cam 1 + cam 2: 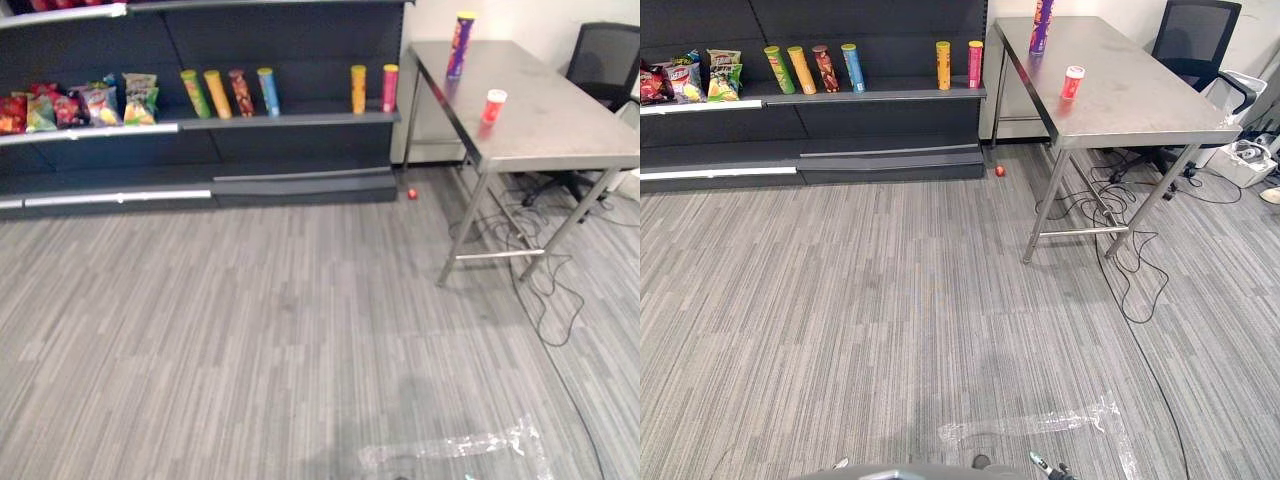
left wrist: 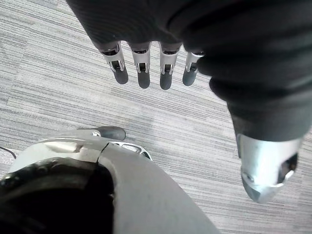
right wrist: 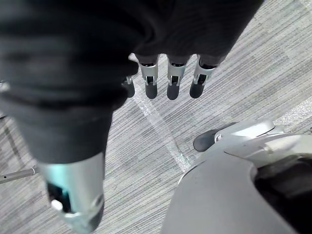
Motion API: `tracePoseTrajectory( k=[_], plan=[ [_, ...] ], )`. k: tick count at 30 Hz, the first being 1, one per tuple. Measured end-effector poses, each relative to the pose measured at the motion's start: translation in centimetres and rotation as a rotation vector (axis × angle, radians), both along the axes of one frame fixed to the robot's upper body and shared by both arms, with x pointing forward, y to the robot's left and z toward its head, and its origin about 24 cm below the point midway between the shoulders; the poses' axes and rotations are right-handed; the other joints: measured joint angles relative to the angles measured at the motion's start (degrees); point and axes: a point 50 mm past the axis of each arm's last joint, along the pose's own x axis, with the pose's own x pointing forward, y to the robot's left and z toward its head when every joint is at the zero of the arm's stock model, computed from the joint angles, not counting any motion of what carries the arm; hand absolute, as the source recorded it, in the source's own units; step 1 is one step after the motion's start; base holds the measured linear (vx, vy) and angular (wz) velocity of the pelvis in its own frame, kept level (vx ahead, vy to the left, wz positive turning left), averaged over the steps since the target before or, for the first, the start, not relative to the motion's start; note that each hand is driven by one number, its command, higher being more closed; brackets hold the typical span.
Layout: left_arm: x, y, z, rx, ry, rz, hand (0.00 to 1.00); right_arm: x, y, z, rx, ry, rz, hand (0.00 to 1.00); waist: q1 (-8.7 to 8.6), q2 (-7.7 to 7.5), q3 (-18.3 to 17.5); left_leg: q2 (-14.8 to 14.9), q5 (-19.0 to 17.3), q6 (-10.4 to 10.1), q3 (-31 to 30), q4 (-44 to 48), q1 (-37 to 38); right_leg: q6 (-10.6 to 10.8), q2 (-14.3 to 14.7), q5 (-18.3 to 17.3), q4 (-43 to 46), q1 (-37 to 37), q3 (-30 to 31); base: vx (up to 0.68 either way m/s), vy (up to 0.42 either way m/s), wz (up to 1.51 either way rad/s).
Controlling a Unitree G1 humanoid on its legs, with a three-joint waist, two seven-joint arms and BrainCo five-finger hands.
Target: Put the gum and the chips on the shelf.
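- The left hand (image 2: 144, 53) is hanging released, its fingers reaching out straight toward the grey floor (image 1: 250, 330) and grasping nothing.
- The right hand (image 3: 170, 73) is hanging the same way, fingers straight and relaxed, over a strip of clear tape (image 3: 161, 129) lying on the floor.
- Both task things are sitting well apart from the hands, on the desk (image 1: 560, 125) at the far right.
- The gum (image 1: 494, 105), a small red tub with a white lid, is standing near the desk's middle.
- The chips (image 1: 460, 44), a tall purple can, are standing upright at the desk's far end.
- The shelf (image 1: 300, 120) is standing left of the desk, carrying a row of upright cans (image 1: 268, 91) and, farther left, bags (image 1: 100, 103).
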Motion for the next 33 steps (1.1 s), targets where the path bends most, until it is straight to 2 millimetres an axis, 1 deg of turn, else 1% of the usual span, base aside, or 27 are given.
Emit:
tracePoseTrajectory(
  k=[20,25,33],
  plan=[
    [0.17,0.12,0.06,0.008,-0.009,-0.007,0.0,-0.01,0.13,-0.02,0.007,-0.004,-0.02,0.0,0.01,-0.47,0.42,0.01,0.16,-0.05,0.64,-0.41,0.33,-0.05,-0.02,0.02,-0.89,0.73,-0.9,-0.01,-0.028,0.01],
    [0.22,0.12,0.07,0.008,-0.011,-0.007,0.0,0.56,0.17,0.03,0.01,-0.019,-0.015,0.0,0.05,-0.5,0.49,0.04,0.15,-0.07,0.7,-0.41,0.44,-0.05,0.0,0.02,-0.87,0.83,-0.95,0.0,0.0,0.0],
    [0.25,0.13,0.07,0.009,-0.012,-0.007,0.0,0.82,0.19,0.07,0.009,-0.027,-0.012,0.0,0.06,-0.63,0.67,0.04,0.15,-0.06,0.67,-0.42,0.14,-0.05,-0.02,0.01,-0.84,0.76,-1.06,0.0,0.0,0.0]
  ],
)
